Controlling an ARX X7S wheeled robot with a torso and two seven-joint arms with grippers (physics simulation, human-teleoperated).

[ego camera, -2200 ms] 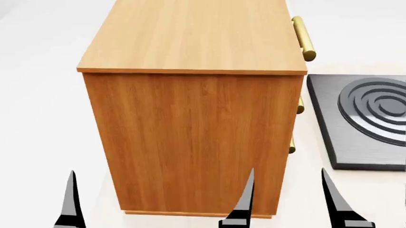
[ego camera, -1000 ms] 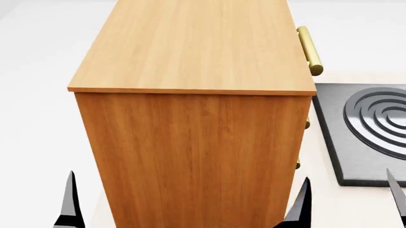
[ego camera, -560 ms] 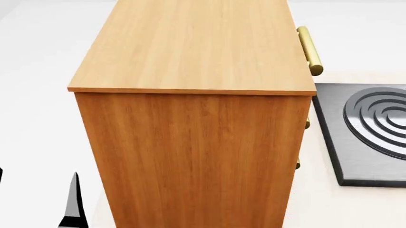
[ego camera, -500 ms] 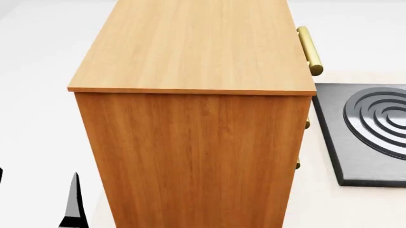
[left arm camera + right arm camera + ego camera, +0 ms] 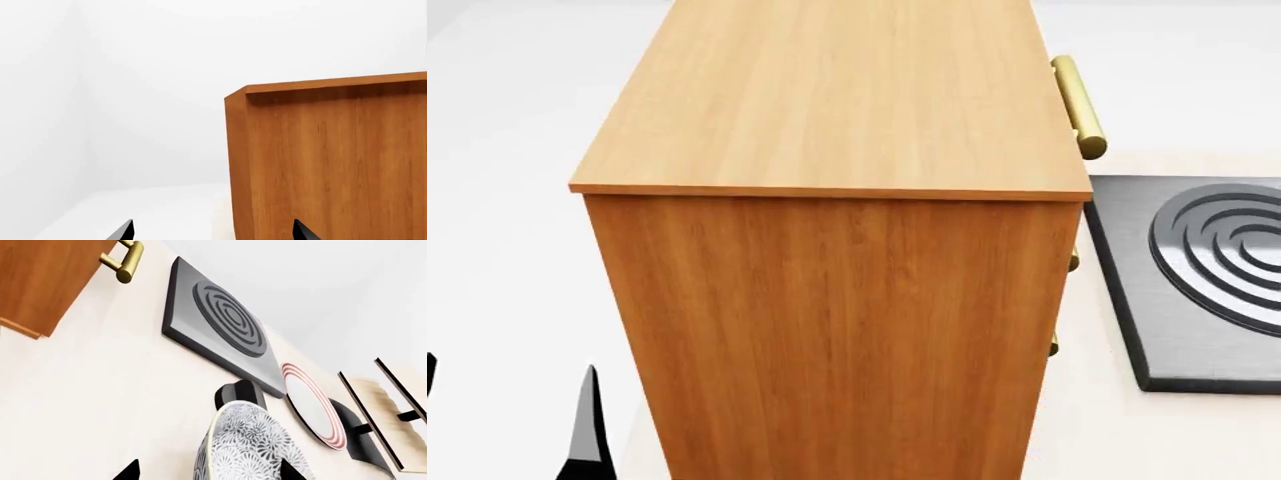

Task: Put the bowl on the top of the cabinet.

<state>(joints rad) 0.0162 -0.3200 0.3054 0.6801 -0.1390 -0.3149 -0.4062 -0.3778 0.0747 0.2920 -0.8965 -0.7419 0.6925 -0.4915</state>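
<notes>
The bowl [image 5: 243, 450] is cut off by the right wrist view's edge and is hidden from the head view. Only 2 tips of the left gripper [image 5: 210, 231] are seen; the cabinet [image 5: 827, 250] base is cropped

A deep white bowl [image 5: 250, 452] with a fine grey speckled pattern and plain white rim is seen on the pale counter, tilted in the right wrist view. The tall orange-brown wood-grain cabinet [image 5: 827, 230] stands upright, brass bar handles [image 5: 1078, 105] on one face.
</notes>
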